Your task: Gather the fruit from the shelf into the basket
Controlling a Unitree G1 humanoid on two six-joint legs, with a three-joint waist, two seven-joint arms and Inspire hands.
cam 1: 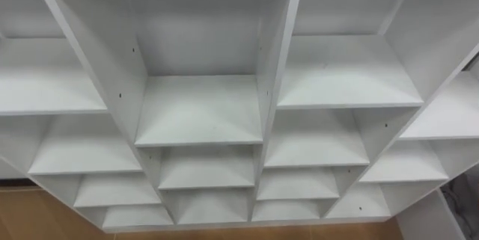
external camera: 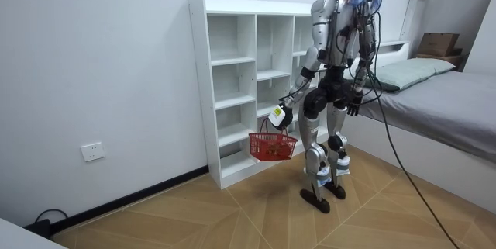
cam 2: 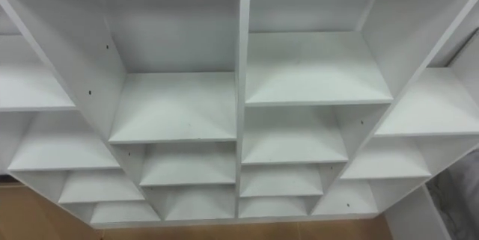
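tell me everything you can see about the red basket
The red basket looks like openwork plastic, with mesh-like walls and thin handles drawn up together. It hangs upright in the air from the robot's left hand, which grips the handles, in front of the lower shelves of the white closet. Reddish contents lie inside; what they are I cannot tell.

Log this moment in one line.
stance: standing facing white closet | left hand: grips red basket handle | basket: something reddish inside | right hand: hanging at side
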